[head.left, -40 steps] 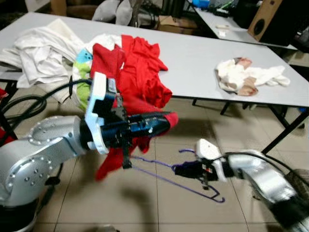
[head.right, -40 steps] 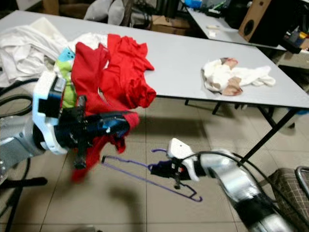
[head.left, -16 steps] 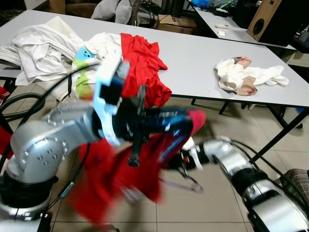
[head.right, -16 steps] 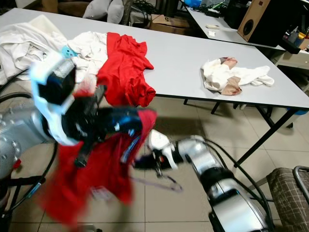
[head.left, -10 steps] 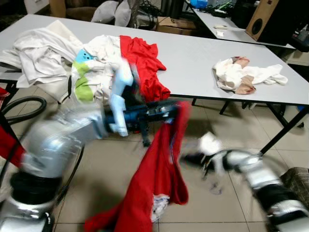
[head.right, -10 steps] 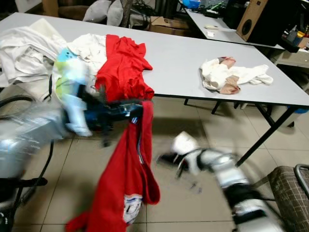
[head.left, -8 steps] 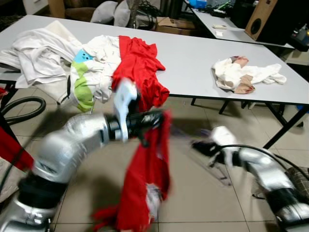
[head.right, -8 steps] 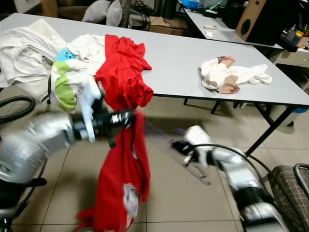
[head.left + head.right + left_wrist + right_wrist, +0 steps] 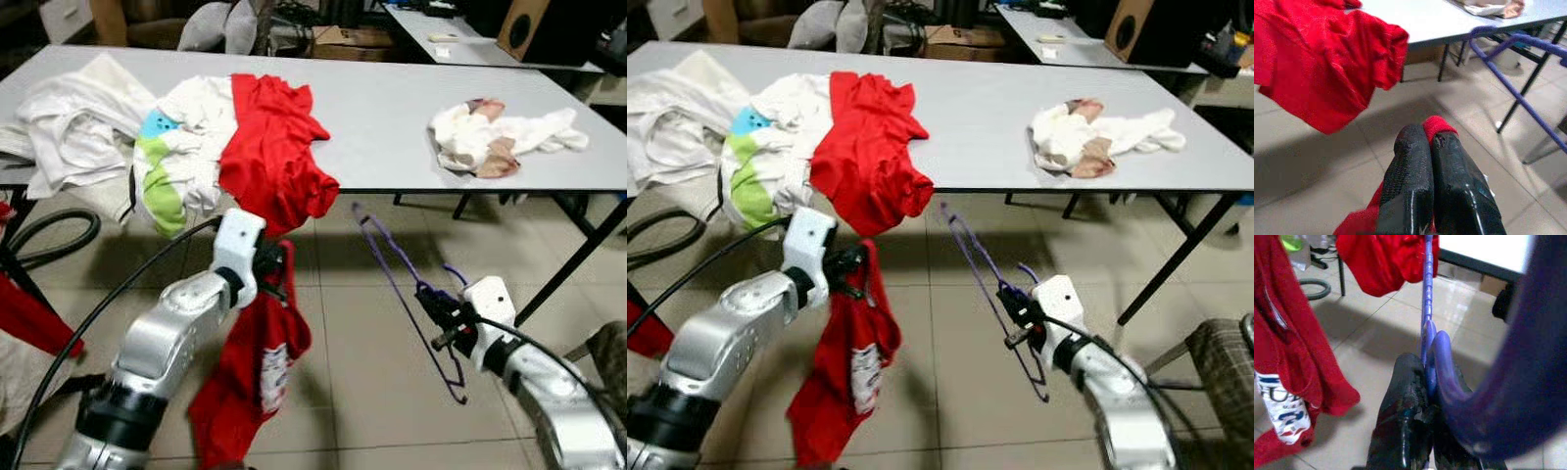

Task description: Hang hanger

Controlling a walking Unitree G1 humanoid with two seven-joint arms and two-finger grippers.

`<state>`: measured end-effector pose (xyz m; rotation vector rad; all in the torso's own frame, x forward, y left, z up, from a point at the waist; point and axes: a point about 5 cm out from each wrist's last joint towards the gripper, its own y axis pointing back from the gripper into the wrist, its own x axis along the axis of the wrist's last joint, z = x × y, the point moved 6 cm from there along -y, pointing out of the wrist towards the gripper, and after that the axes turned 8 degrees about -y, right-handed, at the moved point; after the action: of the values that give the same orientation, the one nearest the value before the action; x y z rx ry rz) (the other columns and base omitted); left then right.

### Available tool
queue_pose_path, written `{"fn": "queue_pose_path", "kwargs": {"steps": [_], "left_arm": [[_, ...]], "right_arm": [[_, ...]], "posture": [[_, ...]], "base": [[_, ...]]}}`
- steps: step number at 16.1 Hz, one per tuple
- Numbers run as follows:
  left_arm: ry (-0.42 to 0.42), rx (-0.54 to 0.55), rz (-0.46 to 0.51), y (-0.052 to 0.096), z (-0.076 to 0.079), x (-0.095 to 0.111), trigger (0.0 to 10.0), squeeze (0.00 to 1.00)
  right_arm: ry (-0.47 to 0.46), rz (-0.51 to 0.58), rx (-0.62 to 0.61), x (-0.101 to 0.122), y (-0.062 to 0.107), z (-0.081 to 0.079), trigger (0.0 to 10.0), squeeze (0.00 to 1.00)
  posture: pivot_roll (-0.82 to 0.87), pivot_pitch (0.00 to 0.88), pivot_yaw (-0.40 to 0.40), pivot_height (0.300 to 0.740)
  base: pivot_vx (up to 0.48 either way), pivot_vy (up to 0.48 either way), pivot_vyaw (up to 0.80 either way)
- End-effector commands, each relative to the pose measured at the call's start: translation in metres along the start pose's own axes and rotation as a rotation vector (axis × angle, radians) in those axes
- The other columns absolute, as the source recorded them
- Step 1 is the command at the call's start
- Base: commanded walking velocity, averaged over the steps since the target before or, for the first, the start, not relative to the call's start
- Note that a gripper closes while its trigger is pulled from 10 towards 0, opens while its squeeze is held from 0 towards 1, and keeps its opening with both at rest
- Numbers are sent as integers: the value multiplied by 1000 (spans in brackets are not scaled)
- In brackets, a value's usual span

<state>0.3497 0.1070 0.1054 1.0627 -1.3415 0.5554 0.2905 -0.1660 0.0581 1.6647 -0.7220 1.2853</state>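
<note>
A purple wire hanger [image 9: 397,279] stands tilted above the tiled floor, in front of the table edge. My right gripper [image 9: 434,305] is shut on it near its middle, by the base of the hook; the right wrist view shows the black fingers [image 9: 1405,401] pinching the purple wire [image 9: 1426,308]. My left gripper [image 9: 277,266] is shut on the top of a red shirt [image 9: 257,362], which hangs down to the floor with a white print showing. In the left wrist view a tuft of the red shirt [image 9: 1437,126] sticks out between the closed fingers [image 9: 1410,171]. Hanger and shirt are apart.
A grey table [image 9: 392,117] spans the back. On it lie a second red garment [image 9: 274,147] drooping over the edge, white and green clothes [image 9: 88,127] and a white-tan cloth [image 9: 500,137]. Black table legs [image 9: 573,259] stand at the right, a black cable [image 9: 49,235] at the left.
My left gripper has come down and to the left, away from my body, with the red shirt. My right gripper has swung the hanger round from pointing left to a steep tilt.
</note>
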Motion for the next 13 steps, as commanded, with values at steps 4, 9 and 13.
{"fn": "queue_pose_path", "kwargs": {"steps": [4, 9, 13], "left_arm": [[-39, 70, -48, -3, -12, -6, 10000, 0], [-126, 85, -44, -16, -32, 10, 10000, 0], [-145, 73, -29, -22, -36, 23, 10000, 0]], "right_arm": [[16, 30, 88, 28, 5, -20, 10000, 0], [167, -256, 417, 6, 61, -34, 10000, 0], [105, -314, 534, 0, 78, -48, 10000, 0]], "posture": [[-56, 0, -28, 740], [-51, 0, -10, 740], [-52, 0, -4, 740]], "base": [[0, 0, 0], [0, 0, 0], [0, 0, 0]]}}
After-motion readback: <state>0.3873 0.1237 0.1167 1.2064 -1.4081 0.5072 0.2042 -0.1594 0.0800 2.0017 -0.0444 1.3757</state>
